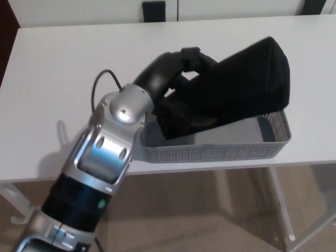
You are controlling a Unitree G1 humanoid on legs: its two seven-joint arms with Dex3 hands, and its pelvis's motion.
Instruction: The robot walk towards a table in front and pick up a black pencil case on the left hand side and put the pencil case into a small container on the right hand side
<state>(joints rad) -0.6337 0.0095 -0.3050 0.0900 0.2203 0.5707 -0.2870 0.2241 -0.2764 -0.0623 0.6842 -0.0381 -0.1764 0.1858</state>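
Note:
A black pencil case (247,84) lies tilted over the grey mesh container (231,152), its near-left end down inside the container and its far end raised over the back rim. My left hand (184,68) reaches in from the lower left and is shut on the left end of the pencil case, fingers wrapped over its top. The silver and black forearm (105,152) crosses the table's front edge. My right hand does not show.
The white table (63,68) stretches left and back from the container. The container sits near the table's front edge. A dark object (153,10) stands at the wall behind the table. Floor and a table leg (281,205) show below.

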